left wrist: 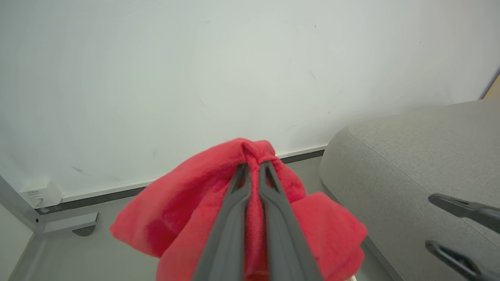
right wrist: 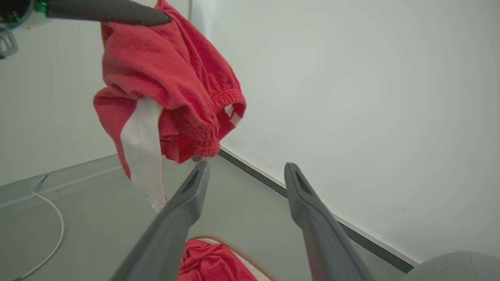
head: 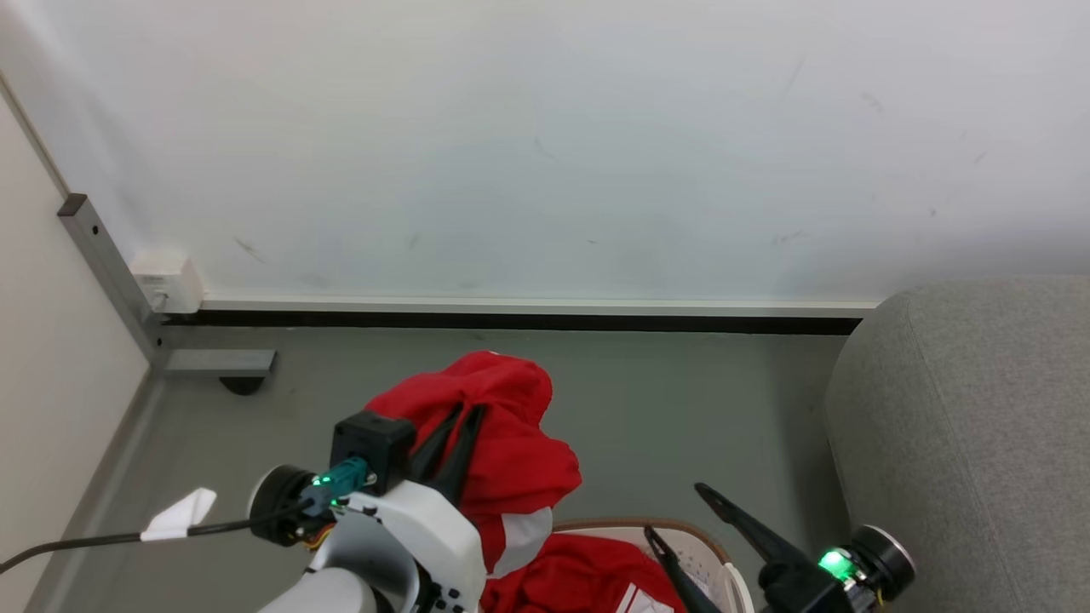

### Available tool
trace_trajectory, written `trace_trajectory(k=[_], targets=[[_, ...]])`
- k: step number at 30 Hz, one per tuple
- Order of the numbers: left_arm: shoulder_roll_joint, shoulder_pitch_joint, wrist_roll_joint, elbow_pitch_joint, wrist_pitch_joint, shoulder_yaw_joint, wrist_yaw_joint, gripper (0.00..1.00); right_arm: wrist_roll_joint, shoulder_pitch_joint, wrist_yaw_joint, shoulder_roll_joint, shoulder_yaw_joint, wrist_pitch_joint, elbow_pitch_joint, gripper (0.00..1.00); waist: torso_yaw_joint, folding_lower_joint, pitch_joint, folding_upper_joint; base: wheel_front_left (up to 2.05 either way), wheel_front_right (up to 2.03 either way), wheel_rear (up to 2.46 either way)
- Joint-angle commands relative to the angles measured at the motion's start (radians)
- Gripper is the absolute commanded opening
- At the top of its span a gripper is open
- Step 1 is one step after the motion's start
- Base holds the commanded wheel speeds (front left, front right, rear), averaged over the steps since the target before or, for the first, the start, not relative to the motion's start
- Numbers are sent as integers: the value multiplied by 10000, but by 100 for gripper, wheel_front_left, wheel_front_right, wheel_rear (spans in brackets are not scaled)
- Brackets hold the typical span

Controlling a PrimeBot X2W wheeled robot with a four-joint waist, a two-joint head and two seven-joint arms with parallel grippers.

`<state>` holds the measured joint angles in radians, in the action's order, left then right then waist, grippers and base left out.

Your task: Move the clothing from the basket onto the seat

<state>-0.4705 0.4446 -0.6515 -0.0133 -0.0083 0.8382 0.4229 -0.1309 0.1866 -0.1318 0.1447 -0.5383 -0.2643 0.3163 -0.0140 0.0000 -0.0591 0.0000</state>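
Dangling clothing (head: 511, 426) above basket (head: 613, 524); seat (head: 979, 426) right, wall (head: 545, 128) behind.

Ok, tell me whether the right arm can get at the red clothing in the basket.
Probably yes: the right gripper hangs open just above the basket, and the red clothing inside lies uncovered; the garment in the left gripper hangs aside.
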Motion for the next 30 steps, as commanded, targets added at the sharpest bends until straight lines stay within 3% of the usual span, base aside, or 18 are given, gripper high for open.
trace_trajectory(k=[1, 13, 26, 27, 28, 29, 30], targets=[[-43, 97, 65, -63, 47, 2, -9, 0, -107, 198, 21, 85, -158, -2, 66, 100, -7, 0, 14, 0, 0, 0, 0], [236, 434, 271, -585, 334, 449, -173, 0, -438, 1689, 21, -281, -1562, -1, 1328, 100, 81, 0, 155, 0, 0, 0, 0], [548, 541, 80, -954, 490, 828, -506, 0, -1003, 2303, 21, -849, -1664, 0, 2483, 97, 165, 0, 190, 0, 0, 0, 0], [573, 540, 58, -962, 493, 845, -532, 0, -1169, 2316, 21, -877, -1692, 0, 2601, 47, 176, 0, 185, 0, 0, 0, 0], [591, 535, 29, -960, 498, 857, -528, 0, -1346, 2365, 21, -898, -1722, 0, 2703, 11, 185, 0, 177, 0, 0, 0, 0], [605, 532, 3, -944, 495, 863, -542, 0, -1497, 2449, 21, -921, -1716, -2, 2698, 0, 190, 0, 175, 0, 0, 0, 0], [607, 526, 3, -897, 487, 865, -544, 0, -1623, 2474, 21, -930, -1760, -2, 2720, 0, 192, 0, 174, 0, 0, 0, 0]])
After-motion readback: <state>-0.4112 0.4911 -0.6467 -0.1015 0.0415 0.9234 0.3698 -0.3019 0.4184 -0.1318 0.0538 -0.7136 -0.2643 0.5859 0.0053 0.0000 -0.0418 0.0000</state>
